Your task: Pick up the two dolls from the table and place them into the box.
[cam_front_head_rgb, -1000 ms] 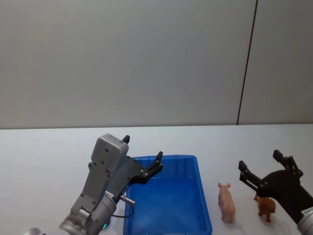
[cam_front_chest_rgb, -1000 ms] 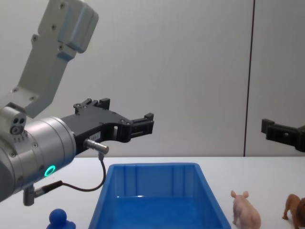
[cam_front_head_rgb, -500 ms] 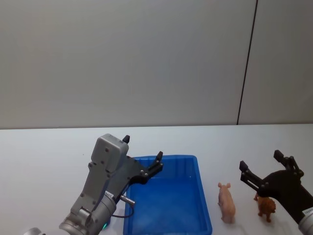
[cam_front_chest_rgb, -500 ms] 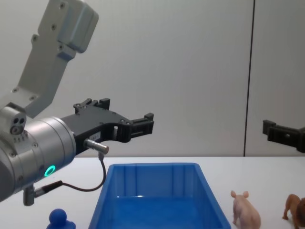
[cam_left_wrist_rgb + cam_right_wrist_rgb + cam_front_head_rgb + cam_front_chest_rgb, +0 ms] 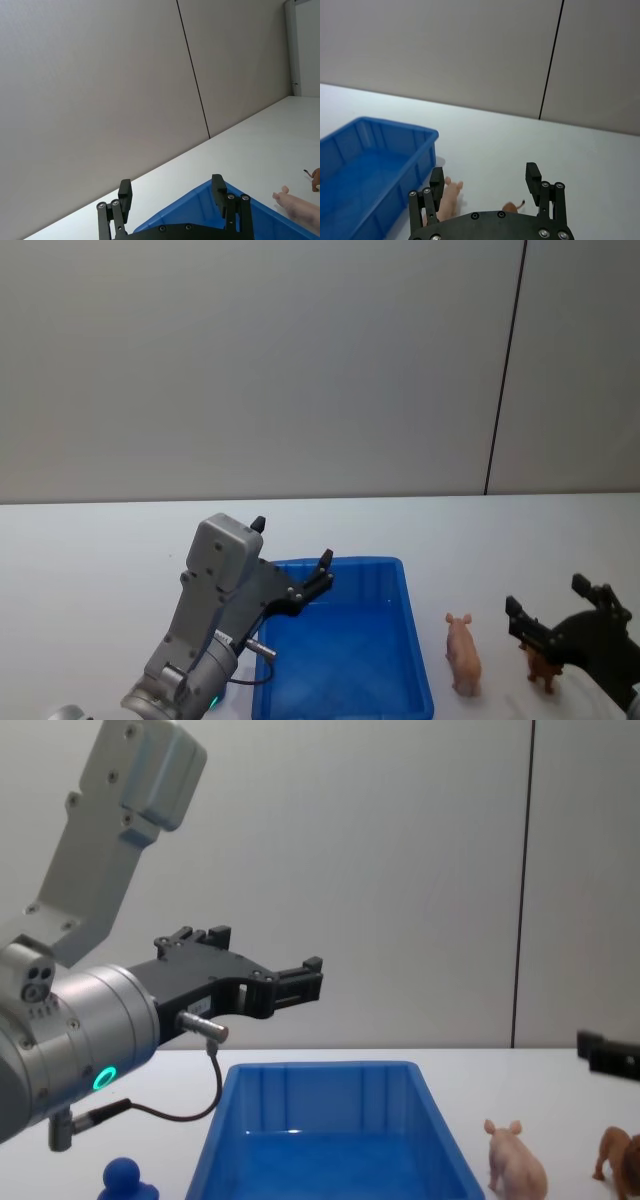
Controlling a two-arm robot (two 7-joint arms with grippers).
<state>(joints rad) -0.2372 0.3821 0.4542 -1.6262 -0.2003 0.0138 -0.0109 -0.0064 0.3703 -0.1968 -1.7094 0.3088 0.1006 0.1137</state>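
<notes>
Pink pig (image 5: 464, 654) near blue box (image 5: 350, 660)

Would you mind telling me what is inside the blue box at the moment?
Only bare blue floor shows inside the box. The pig and lion stand on the table to its right. The left arm covers the box's near-left corner, so that part cannot be checked.
</notes>
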